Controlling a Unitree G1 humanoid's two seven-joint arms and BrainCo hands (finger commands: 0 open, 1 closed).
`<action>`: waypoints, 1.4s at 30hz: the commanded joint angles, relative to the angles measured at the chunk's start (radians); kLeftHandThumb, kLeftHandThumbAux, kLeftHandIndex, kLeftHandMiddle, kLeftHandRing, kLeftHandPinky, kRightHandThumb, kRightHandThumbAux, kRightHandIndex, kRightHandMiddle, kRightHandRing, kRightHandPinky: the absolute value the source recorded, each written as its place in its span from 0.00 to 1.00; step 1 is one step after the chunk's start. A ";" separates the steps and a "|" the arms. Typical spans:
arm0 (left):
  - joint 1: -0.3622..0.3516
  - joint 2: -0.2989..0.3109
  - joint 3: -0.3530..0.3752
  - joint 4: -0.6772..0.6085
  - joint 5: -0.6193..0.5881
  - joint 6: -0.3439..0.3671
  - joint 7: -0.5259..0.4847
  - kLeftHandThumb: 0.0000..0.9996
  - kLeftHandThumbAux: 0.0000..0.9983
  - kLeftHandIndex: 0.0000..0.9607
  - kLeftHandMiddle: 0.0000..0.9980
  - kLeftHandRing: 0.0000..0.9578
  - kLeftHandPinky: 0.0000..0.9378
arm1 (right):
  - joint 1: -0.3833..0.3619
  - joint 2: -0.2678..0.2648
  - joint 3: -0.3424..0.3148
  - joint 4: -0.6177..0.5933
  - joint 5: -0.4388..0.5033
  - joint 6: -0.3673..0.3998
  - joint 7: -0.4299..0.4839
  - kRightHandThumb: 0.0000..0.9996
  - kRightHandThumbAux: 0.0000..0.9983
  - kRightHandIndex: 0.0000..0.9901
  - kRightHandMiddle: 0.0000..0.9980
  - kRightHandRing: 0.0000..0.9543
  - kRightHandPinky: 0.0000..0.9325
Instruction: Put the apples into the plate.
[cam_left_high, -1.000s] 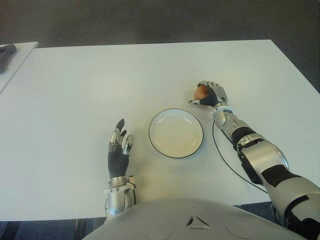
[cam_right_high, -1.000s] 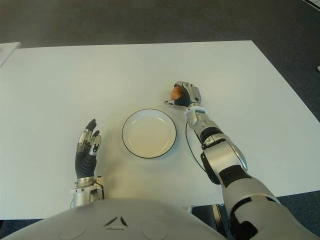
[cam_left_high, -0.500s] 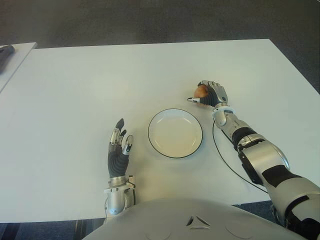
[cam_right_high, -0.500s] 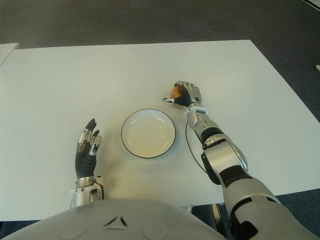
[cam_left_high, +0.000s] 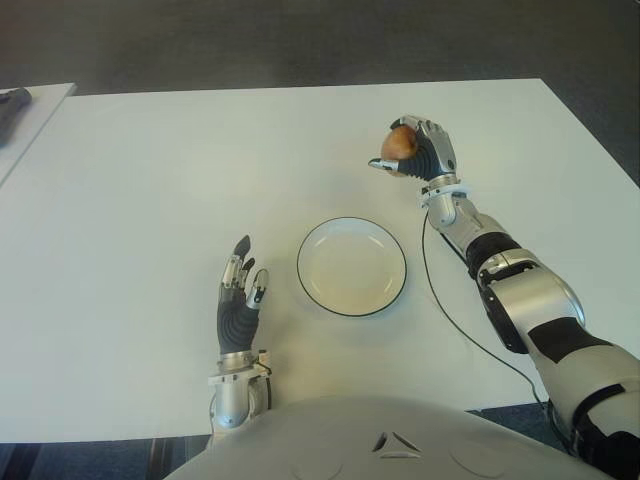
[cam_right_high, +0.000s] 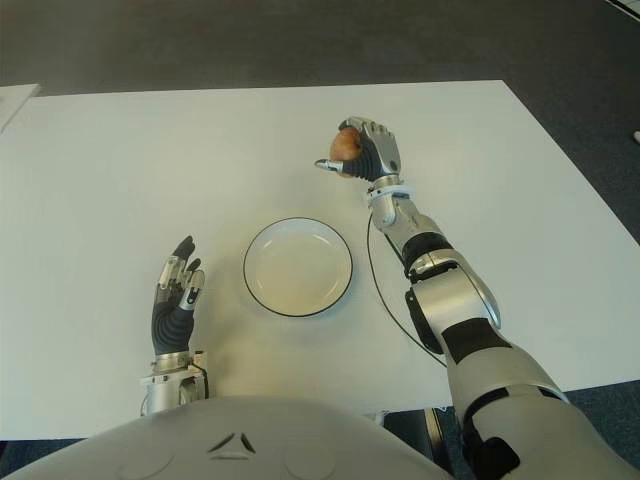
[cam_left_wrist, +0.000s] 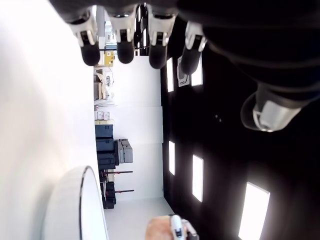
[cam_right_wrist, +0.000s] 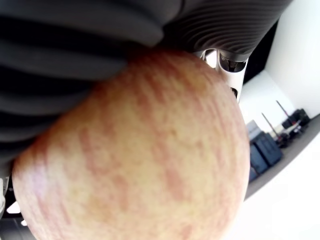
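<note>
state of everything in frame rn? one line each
apple: gripped in the right hand, off the table, beyond the plate
right hand: shut on the apple
left hand: open, idle, left of the plate
plate: empty, on the table

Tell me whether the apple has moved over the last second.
Yes. The right hand, shut on the apple, has lifted it higher above the table.

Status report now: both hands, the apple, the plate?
Right hand shut on apple, raised beyond the plate. Left hand open, idle, left of plate. Plate holds nothing.
</note>
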 joint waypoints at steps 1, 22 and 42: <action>0.011 0.000 -0.003 -0.008 -0.007 0.034 -0.020 0.08 0.41 0.14 0.08 0.05 0.07 | 0.029 -0.028 -0.019 -0.120 0.019 -0.058 0.005 0.73 0.71 0.44 0.87 0.91 0.93; 0.027 -0.004 -0.012 -0.031 0.028 0.037 -0.012 0.07 0.41 0.14 0.07 0.04 0.06 | 0.275 -0.074 0.002 -0.518 -0.017 -0.128 0.145 0.72 0.71 0.44 0.90 0.93 0.93; 0.037 -0.022 -0.011 -0.044 0.012 0.054 -0.007 0.09 0.40 0.15 0.09 0.06 0.07 | 0.488 -0.126 0.027 -0.692 -0.033 -0.225 0.331 0.73 0.71 0.44 0.88 0.92 0.93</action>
